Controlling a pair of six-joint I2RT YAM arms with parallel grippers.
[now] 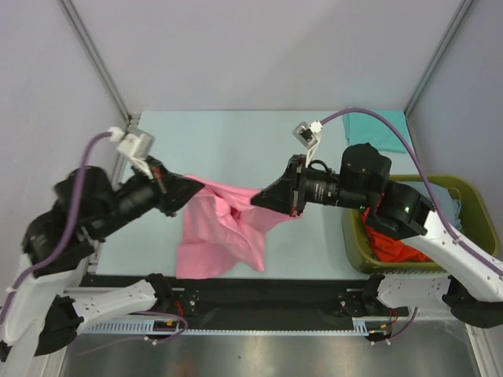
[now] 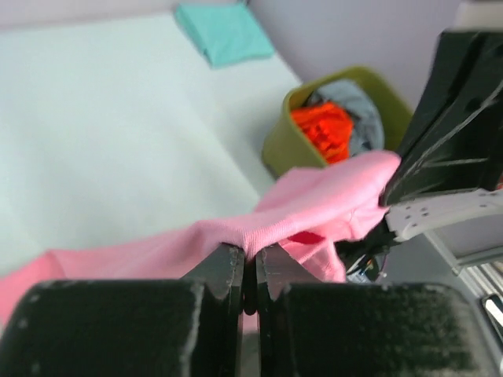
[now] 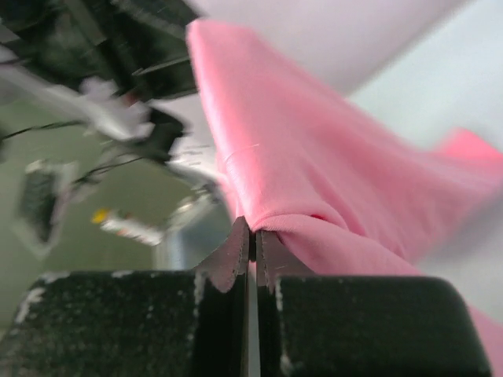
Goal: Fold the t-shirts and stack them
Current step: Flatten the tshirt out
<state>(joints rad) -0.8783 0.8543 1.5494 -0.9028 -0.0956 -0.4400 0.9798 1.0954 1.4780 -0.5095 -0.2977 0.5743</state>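
Note:
The pink t-shirt (image 1: pixel 220 232) hangs crumpled between both arms, its lower part resting on the table near the front edge. My left gripper (image 1: pixel 196 185) is shut on its upper left edge, and the left wrist view shows the cloth (image 2: pixel 314 204) pinched at the jaw tips (image 2: pixel 250 253). My right gripper (image 1: pixel 258 199) is shut on the upper right edge; the fabric (image 3: pixel 330 188) drapes away from the closed tips (image 3: pixel 253 232). A folded teal t-shirt (image 1: pixel 376 126) lies at the far right corner. Orange-red (image 1: pixel 393 245) and grey-blue (image 1: pixel 449 200) t-shirts sit in the basket.
The olive-green basket (image 1: pixel 355 243) stands at the right edge of the table, under my right arm. The pale table top (image 1: pixel 228 145) stretches behind the pink shirt. Grey walls and metal posts (image 1: pixel 98 63) enclose the back.

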